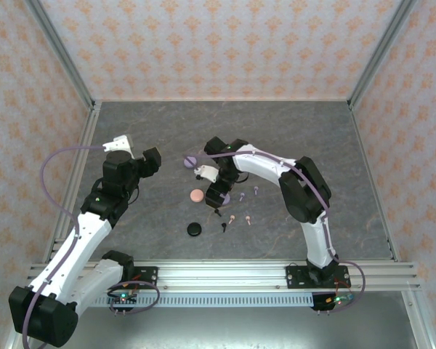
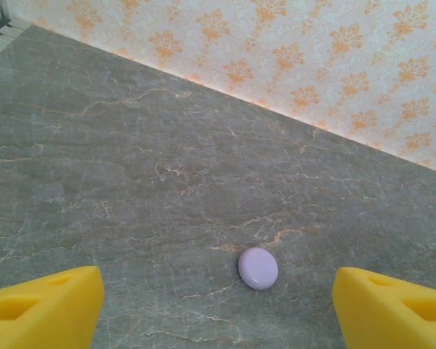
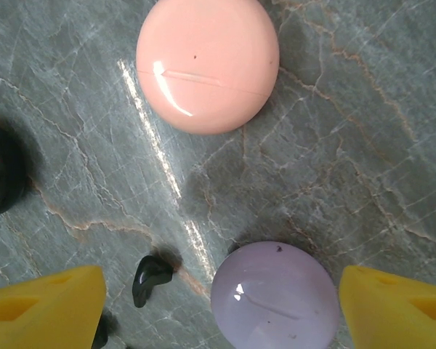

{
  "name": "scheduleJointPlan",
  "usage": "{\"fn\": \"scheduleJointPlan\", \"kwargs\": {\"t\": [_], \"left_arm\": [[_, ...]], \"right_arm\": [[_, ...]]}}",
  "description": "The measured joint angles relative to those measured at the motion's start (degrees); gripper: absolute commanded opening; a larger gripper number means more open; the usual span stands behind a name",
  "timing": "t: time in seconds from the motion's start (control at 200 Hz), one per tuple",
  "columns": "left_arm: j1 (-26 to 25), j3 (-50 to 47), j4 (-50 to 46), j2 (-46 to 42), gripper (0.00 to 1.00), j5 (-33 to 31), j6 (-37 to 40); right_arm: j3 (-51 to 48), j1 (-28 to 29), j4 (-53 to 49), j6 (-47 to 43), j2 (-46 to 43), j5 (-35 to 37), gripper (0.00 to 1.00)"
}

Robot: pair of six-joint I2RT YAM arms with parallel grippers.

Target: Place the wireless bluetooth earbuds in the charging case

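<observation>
A grey, veined bench (image 1: 312,138) stands inside walls papered with an orange pattern (image 1: 225,43). From above, the left end effector (image 1: 147,161) hangs over the left part of the bench, well apart from the small things. The right end effector (image 1: 219,195) is down among them. A far lilac case (image 1: 190,161) lies behind it, a pink case (image 1: 196,195) just to its left, and a black case (image 1: 195,229) nearer the arms' bases. Two lilac earbuds (image 1: 242,195) lie just to its right. Two pink earbuds (image 1: 232,219) and a black earbud (image 1: 223,227) lie nearer the bases. All of these earbuds lie loose on the bench, outside the cases.

From the left wrist, the yellow fingers (image 2: 43,305) stand wide apart with nothing between them. The far lilac case (image 2: 258,268) lies closed on the bench ahead.

From the right wrist, the fingers (image 3: 43,309) are also wide and grip nothing. A near lilac case (image 3: 275,297) lies closed between them, close to the finger on the picture's right; whether they touch I cannot tell. A black earbud (image 3: 151,278) lies beside that case. The pink case (image 3: 207,64) lies closed ahead, and the black case (image 3: 0,171) is at the left edge.
</observation>
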Motion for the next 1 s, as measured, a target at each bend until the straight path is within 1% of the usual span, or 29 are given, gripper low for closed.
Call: {"fn": "scheduleJointPlan", "kwargs": {"t": [0.375, 0.781, 1.001], "left_arm": [[0.0, 0.0, 0.0, 0.5, 0.82, 0.0, 0.0], [0.0, 0.0, 0.0, 0.5, 0.82, 0.0, 0.0], [0.0, 0.0, 0.0, 0.5, 0.82, 0.0, 0.0]], "right_arm": [[-4.3, 0.0, -0.1, 0.3, -0.1, 0.1, 0.84], [-9.7, 0.0, -0.1, 1.5, -4.2, 0.1, 0.84], [-11.4, 0.0, 1.4, 1.6, -7.5, 3.7, 0.84]]}}
